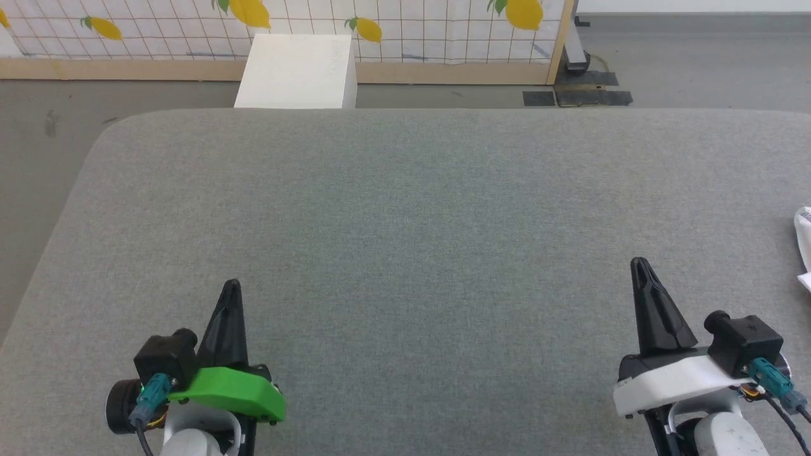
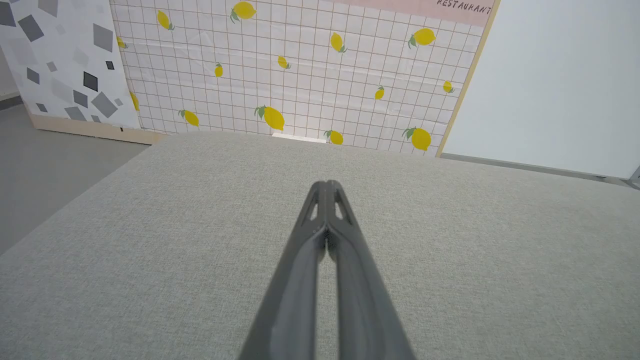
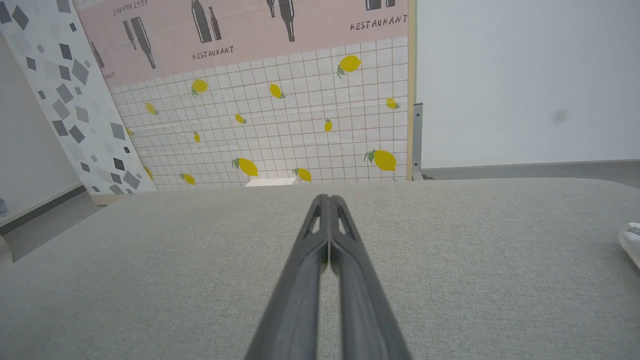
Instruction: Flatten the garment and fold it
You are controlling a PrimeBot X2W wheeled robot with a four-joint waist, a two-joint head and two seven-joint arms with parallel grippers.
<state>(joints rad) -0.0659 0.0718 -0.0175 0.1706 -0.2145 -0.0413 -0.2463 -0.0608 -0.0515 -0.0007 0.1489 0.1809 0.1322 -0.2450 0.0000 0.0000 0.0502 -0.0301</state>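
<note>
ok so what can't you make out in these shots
- garment: cut off by the right edge in the head and right wrist views, so how it lies can't be told.
- white box: head view, base hidden behind the far edge of the table.

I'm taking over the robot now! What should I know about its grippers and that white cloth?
Left gripper: shut, empty, at the near side of the grey table.
Right gripper: shut, empty, also at the near side.
Garment: a white bit peeks in at the table's right edge, beyond the right gripper, untouched.
Done: nothing yet.
Left: grab it, spread it flat, fold it.
</note>
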